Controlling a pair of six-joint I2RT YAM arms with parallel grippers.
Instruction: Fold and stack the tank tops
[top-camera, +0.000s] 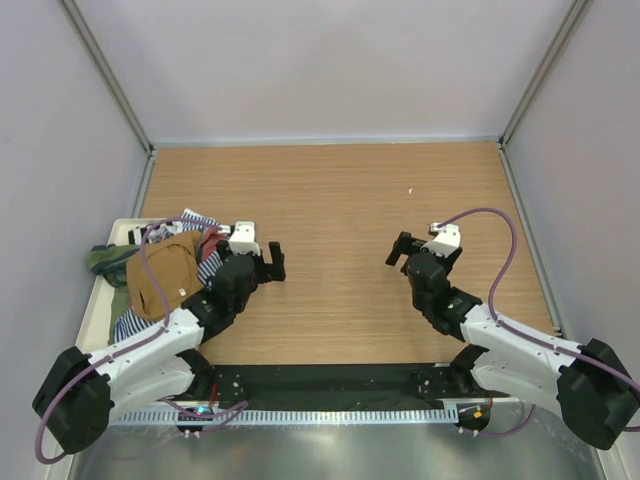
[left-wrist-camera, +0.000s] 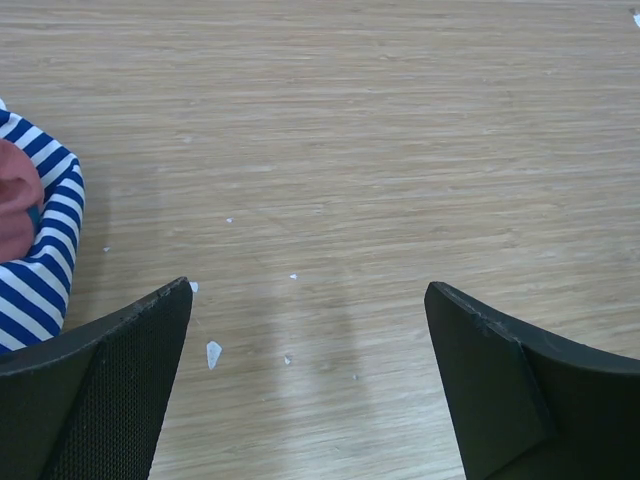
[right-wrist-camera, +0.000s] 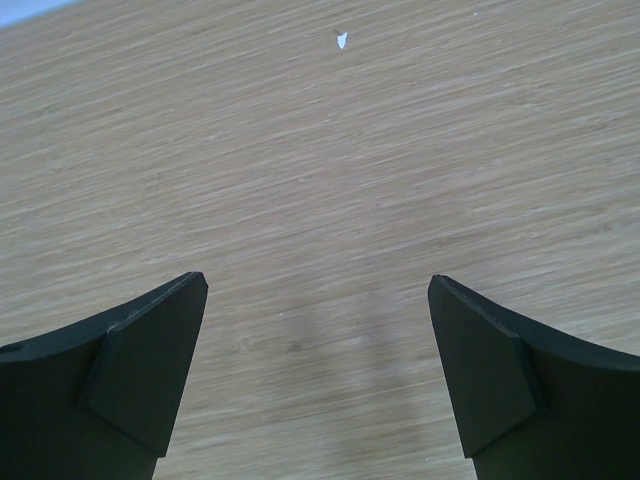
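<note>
- The left pincer (left-wrist-camera: 308, 290) is spread wide, with bare wood showing between its two dark fingers (left-wrist-camera: 115, 385). It grips nothing and touches no cloth.
- In the top view the left pincer (top-camera: 275, 262) hangs over the table (top-camera: 340, 190), just to the right of the heap of tank tops.
- The right pincer (right-wrist-camera: 318, 280) is likewise wide apart and has nothing in its hold; only wood grain lies under its fingers (right-wrist-camera: 505, 375).
- From above, the right pincer (top-camera: 398, 250) sits right of the table's middle, well apart from the left one and from the clothes.
- Nearest the left pincer is the navy-white striped top (left-wrist-camera: 45, 275), bunched at the left edge of the left wrist view, with a fold of the rust-red top (left-wrist-camera: 15, 205) lying on it.
- The tan-brown top (top-camera: 165, 275) lies crumpled on top of the heap, with the striped cloth under and around it.
- The olive green top (top-camera: 105, 260) pokes out on the heap's far left.
- The heap rests in a pale tray (top-camera: 125, 228) by the table's left edge, and all the tops are unfolded.
- Small white flecks (left-wrist-camera: 213, 353) dot the wood.
</note>
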